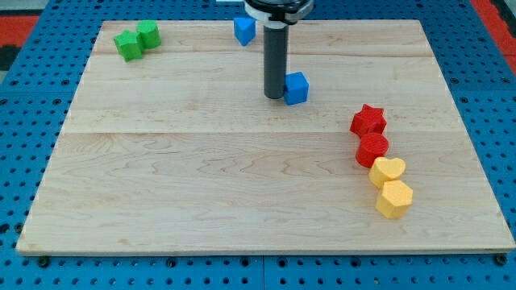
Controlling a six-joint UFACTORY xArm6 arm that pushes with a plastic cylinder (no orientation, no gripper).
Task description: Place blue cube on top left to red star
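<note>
A blue cube (297, 88) sits on the wooden board (201, 177) a little above the view's centre. My tip (275, 97) stands right against the cube's left side, seemingly touching it. The red star (368, 120) lies to the right and slightly below the cube, about a block's width of bare board between them. A second blue block (244, 30) lies near the top edge, behind the rod.
A red round block (372, 149), a yellow heart-like block (388, 171) and a yellow hexagonal block (394, 198) run down in a line below the red star. Two green blocks (135, 39) sit together at the top left. Blue pegboard surrounds the board.
</note>
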